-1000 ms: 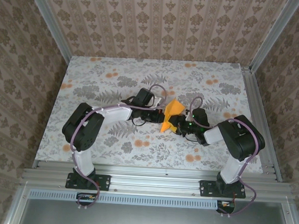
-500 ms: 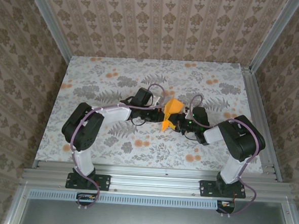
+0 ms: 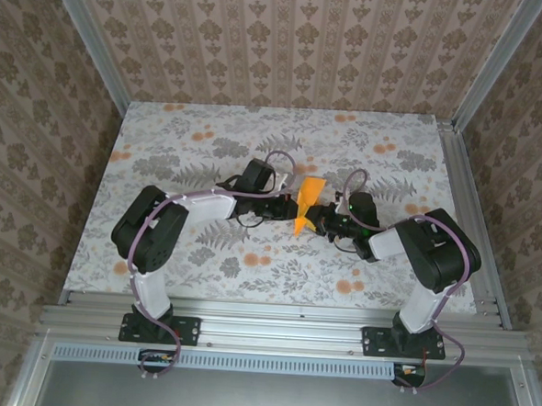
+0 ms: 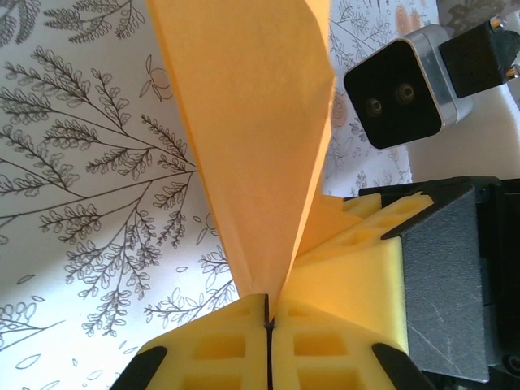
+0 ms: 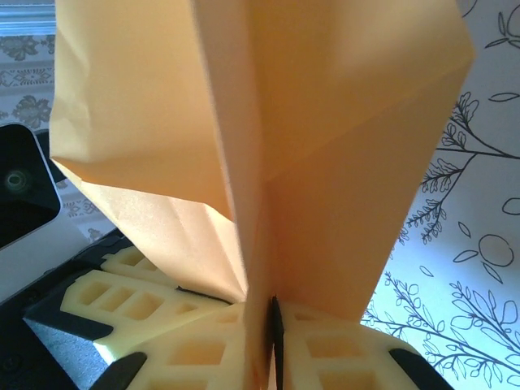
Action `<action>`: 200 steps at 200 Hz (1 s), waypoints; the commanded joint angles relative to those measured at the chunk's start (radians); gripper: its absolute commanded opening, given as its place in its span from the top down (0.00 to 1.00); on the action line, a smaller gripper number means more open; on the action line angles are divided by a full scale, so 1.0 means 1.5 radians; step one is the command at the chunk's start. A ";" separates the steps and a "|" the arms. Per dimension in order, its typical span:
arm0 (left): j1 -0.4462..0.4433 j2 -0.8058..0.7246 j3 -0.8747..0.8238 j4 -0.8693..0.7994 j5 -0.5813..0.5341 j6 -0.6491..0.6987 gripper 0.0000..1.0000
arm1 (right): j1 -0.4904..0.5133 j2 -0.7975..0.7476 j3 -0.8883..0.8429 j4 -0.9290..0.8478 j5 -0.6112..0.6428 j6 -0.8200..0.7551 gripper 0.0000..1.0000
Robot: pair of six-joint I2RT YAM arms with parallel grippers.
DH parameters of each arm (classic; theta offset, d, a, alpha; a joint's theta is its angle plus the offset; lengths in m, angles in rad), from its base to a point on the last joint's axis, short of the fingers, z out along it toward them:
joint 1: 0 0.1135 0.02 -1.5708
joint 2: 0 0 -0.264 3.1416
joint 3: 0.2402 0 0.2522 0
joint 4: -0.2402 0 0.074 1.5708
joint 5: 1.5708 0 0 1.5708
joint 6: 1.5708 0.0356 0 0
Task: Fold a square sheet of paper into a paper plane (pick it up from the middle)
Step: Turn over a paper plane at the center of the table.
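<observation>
The square sheet of paper [image 3: 306, 204], bright orange and folded into a creased wedge, stands upright above the middle of the table between both arms. My left gripper [image 3: 289, 210] is shut on its lower edge; in the left wrist view the paper [image 4: 248, 138] rises from the closed yellow pads [image 4: 211, 345]. My right gripper [image 3: 321, 221] is shut on the paper from the other side, and in the right wrist view the paper [image 5: 325, 146] fans up from between the pads [image 5: 195, 349]. The right gripper's yellow finger [image 4: 357, 268] presses beside the left one.
The floral tablecloth [image 3: 210, 144] covers the table inside an aluminium frame [image 3: 473, 215]. Patterned walls stand close on three sides. The right wrist camera housing [image 4: 398, 81] sits close to the left gripper.
The paper has been drawn narrower and more upright between the two grippers. Both arms have barely moved.
</observation>
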 commanded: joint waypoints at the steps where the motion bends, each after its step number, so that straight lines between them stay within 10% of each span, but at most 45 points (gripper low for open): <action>1: 0.007 -0.033 -0.011 0.040 0.045 -0.031 0.91 | 0.004 -0.021 0.018 -0.024 -0.009 -0.029 0.85; 56: 0.015 -0.036 -0.020 0.038 0.046 -0.036 0.81 | 0.007 -0.057 0.035 -0.133 0.005 -0.098 0.92; 128: 0.040 -0.074 -0.024 -0.040 0.001 0.016 0.65 | 0.045 -0.141 0.177 -0.688 0.238 -0.408 0.93; 200: 0.071 -0.113 -0.077 -0.083 -0.033 0.048 0.60 | 0.103 -0.076 0.259 -0.805 0.353 -0.470 0.89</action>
